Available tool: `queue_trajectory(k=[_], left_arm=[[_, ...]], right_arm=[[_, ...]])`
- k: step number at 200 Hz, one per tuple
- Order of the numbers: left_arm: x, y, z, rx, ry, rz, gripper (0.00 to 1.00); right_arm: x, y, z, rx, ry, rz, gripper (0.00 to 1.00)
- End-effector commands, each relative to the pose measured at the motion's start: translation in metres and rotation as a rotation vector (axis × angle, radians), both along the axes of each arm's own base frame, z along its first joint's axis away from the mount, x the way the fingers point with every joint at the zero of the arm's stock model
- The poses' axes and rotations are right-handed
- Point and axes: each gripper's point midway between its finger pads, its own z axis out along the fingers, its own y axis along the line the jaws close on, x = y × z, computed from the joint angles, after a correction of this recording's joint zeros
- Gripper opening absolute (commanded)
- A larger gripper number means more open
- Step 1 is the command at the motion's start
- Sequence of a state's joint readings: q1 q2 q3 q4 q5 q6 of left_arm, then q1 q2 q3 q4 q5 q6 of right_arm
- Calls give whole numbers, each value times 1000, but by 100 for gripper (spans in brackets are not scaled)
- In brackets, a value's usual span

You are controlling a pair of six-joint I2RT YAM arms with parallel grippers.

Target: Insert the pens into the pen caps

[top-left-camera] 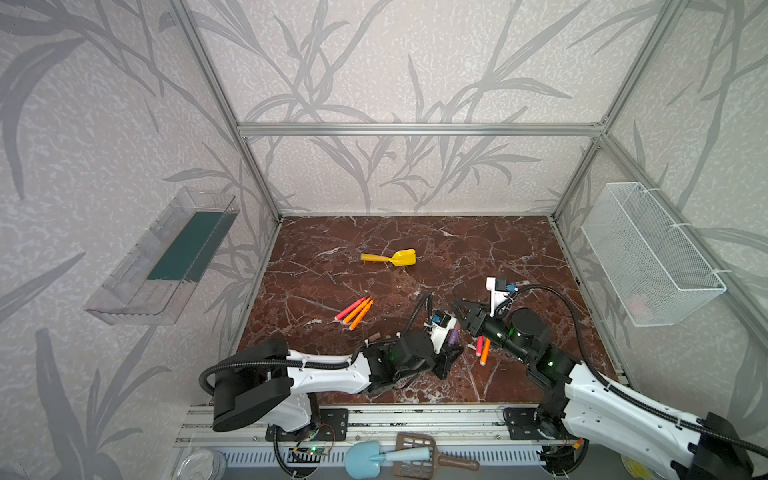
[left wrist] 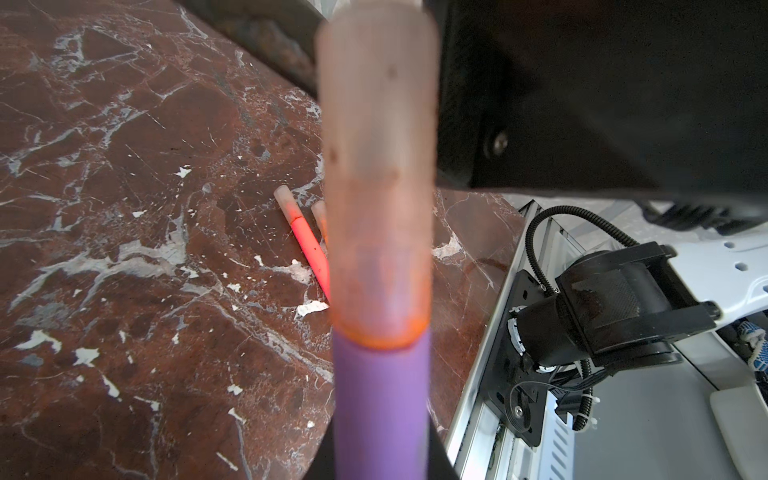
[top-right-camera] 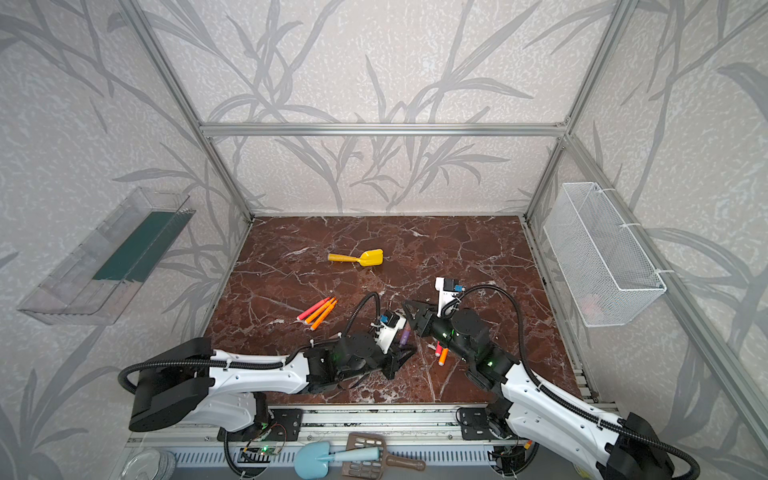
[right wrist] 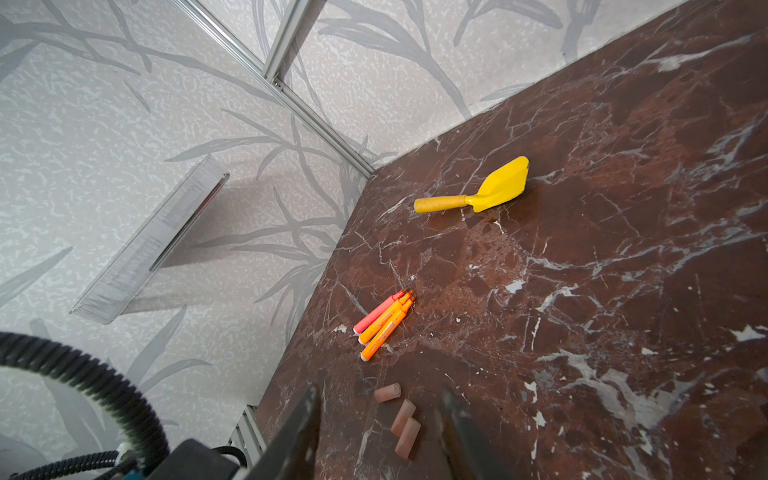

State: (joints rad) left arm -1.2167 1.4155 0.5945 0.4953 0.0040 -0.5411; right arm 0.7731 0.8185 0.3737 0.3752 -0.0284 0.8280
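Now purple pen [left wrist: 380, 407] in left jaws; loose caps [right wrist: 407, 436] before right jaws.

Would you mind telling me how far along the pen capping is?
Done: two capped pens lie on the table. In hand: left gripper holds the purple pen, cap fitted. Left: three bare pens and three loose caps; right gripper open, empty.
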Motion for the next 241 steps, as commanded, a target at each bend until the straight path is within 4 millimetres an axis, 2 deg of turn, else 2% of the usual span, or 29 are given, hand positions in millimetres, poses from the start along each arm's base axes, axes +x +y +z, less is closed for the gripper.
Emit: queue_trajectory(k=[1,40,99,129,147,181,206,241], left_arm=[[3,-9,18,-31,-30,-3,0],[2,-11,20,-33,-30,-9,0],[5,-9,21,-30,-39,2,0],[16,0,28,-23,-54,59,0],[24,6,39,-26,-69,87,0],[47,25,68,-44,-107,164,0],[59,35,96,-149,-90,144,0],[64,40,125,-241,-94,103,0]], right_arm=[[-2,10,9,21,-1,39,43],[-3,18,4,1,16,62,36],[-5,21,-11,-34,54,75,0],[-12,23,-23,-58,69,93,0],[-18,25,-30,-68,72,102,0],[-35,32,-39,-74,58,141,0],[-48,39,-45,-59,32,178,0],[-54,40,-49,-57,22,205,0]])
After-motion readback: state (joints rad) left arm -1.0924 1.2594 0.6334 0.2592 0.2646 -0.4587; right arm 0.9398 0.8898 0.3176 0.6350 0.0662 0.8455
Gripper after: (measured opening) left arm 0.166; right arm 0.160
